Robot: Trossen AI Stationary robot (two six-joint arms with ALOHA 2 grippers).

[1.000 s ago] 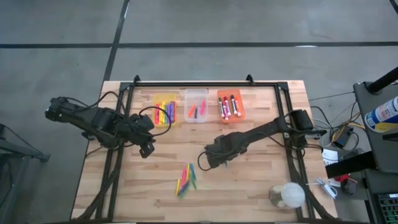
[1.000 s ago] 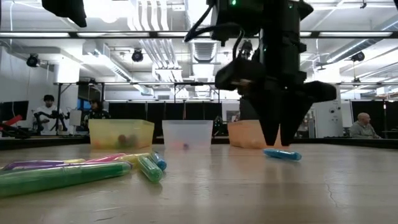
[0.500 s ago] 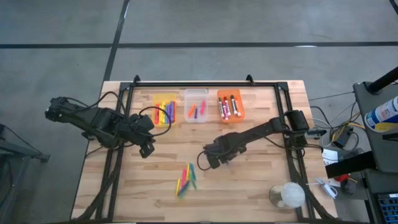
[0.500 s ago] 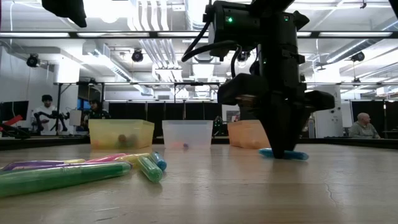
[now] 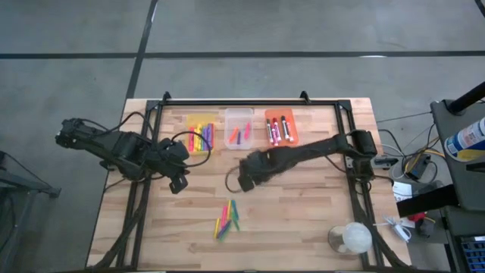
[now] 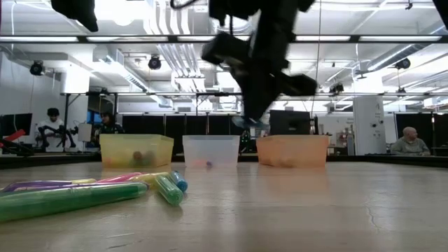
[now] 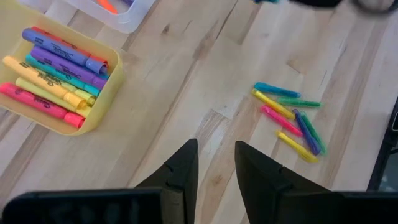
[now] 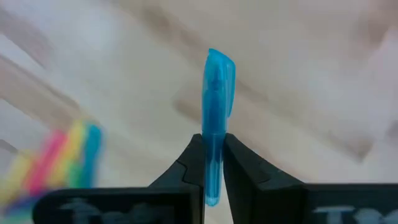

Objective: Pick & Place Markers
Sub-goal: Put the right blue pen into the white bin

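Note:
A blue marker (image 8: 218, 93) is off the table with my right gripper (image 5: 245, 179) shut on it, near the table's middle, in front of the clear bin (image 5: 239, 129). In the low view this gripper (image 6: 253, 117) hangs well above the tabletop. Several loose markers (image 5: 227, 216) lie flat in a small pile toward the near edge. My left gripper (image 7: 215, 165) hovers open over bare wood at the left, beside the yellow bin (image 5: 201, 135), with nothing between its fingers. My right gripper pinches the blue marker's barrel (image 8: 216, 132) between its two fingers (image 8: 191, 158), closer to one end than the other. The fingers come from above and lie across the marker. Most of its length sticks out to one side, and it is lifted clear of the table.
Three bins stand in a row at the far side: yellow (image 7: 56, 74) with several markers, clear, and orange (image 5: 280, 129) with several markers. A black frame (image 5: 242, 101) borders the table. A white round object (image 5: 352, 238) sits at the near right corner.
My right gripper has come down on the blue marker lying on the table, shut on it and lifted it clear. It has then carried it up and toward the far left, toward the bins. The pile of markers has stayed put.

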